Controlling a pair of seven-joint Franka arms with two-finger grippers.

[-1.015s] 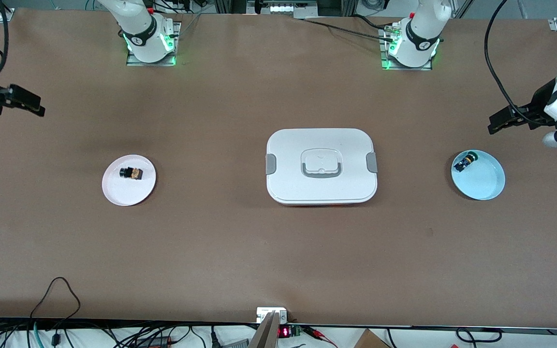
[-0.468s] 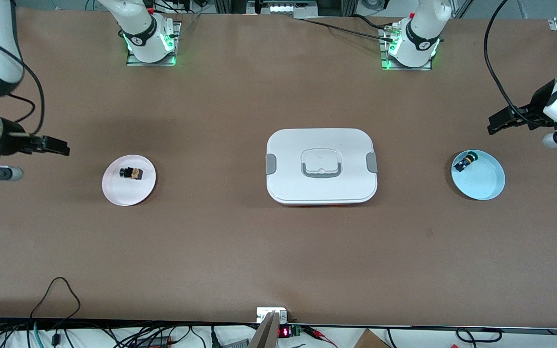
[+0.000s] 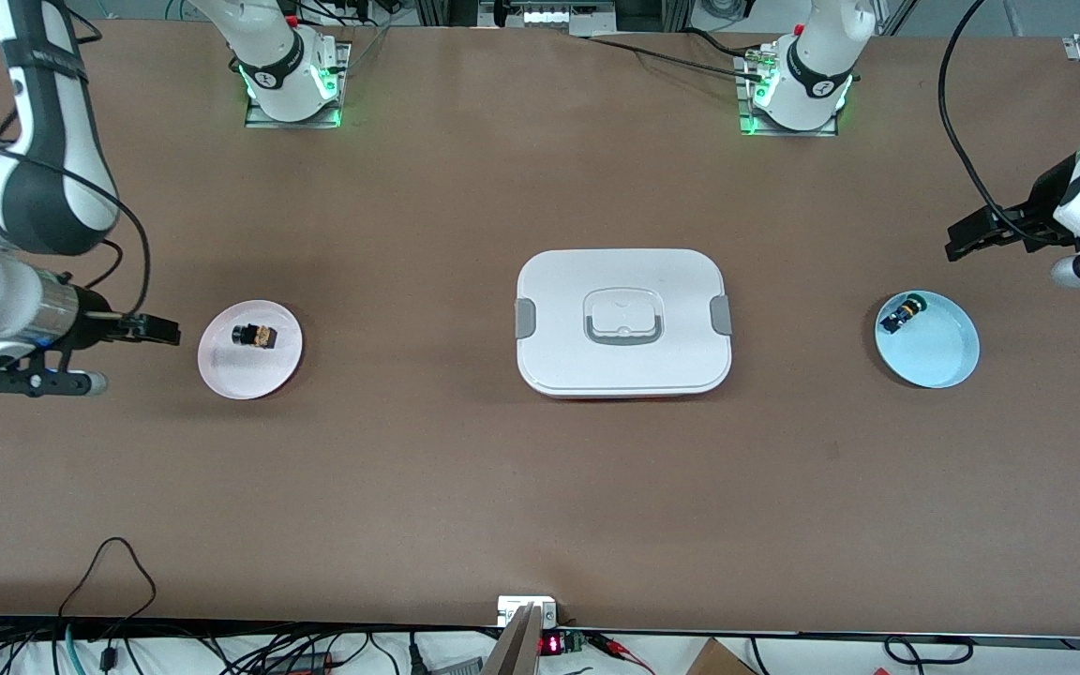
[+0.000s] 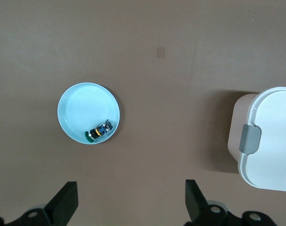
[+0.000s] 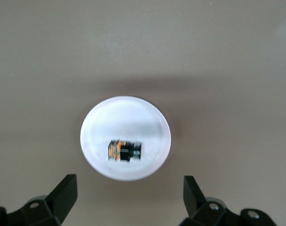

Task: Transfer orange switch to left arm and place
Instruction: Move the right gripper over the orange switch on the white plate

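Note:
The orange switch (image 3: 254,335) lies on its side on a small pale pink plate (image 3: 249,373) toward the right arm's end of the table. My right gripper (image 3: 157,330) is open and empty, over the bare table just beside that plate. In the right wrist view the switch (image 5: 124,151) lies on the plate (image 5: 128,115) ahead of the open gripper (image 5: 128,197). The white box (image 3: 622,322) stands at the table's middle. My left gripper (image 3: 967,234) is open and empty, over the table near the blue plate (image 3: 938,361).
The blue plate holds a small black-and-blue part with a green cap (image 3: 901,313). In the left wrist view, the blue plate (image 4: 84,106), that part (image 4: 99,132) and one end of the box (image 4: 270,136) show. Cables run along the table's front edge.
My right arm has swung in from the table's end and come down toward the table, bringing its open gripper beside the pink plate. The left arm has not moved.

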